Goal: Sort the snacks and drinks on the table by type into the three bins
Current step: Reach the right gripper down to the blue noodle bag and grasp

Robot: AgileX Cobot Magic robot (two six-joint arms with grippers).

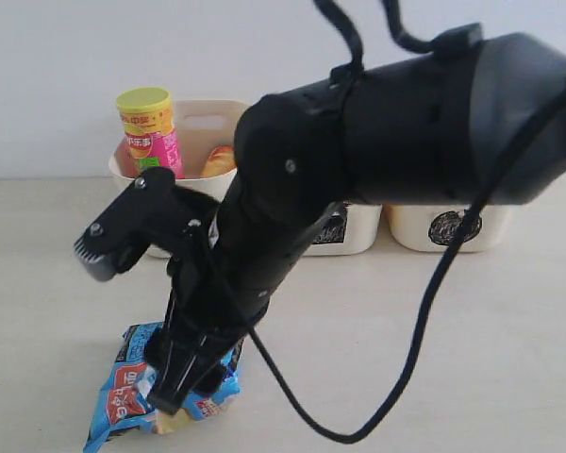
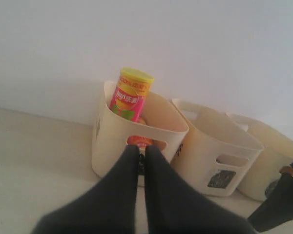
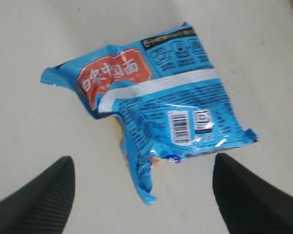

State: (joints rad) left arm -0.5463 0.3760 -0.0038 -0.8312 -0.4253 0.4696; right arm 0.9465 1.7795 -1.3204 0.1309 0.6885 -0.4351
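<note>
The blue-and-white bag (image 3: 171, 102) lies flat on the table (image 1: 509, 359), near the front and to the left, well apart from the bins along the back wall. The right claw (image 3: 146, 204) hangs over it with its fingers spread wide, one on each side of the bag's near edge, holding nothing. The left claw (image 2: 141, 161) is pressed together and empty, facing the left bin (image 2: 112, 141).

We judge the bag light and soft, with slick, crinkly film that can slide out of a shallow pinch. What is inside is probably brittle, so a hard squeeze could crush it. We would close across the puffed middle, near the barcode, and not on a thin crimped corner, which may fold and slip.

The table around the bag is bare, so there is room to come down and lift. The bins stand side by side, and the pink can (image 1: 151, 132) rises above the left bin's rim. We judge the carry needs height to clear rims and can.
</note>
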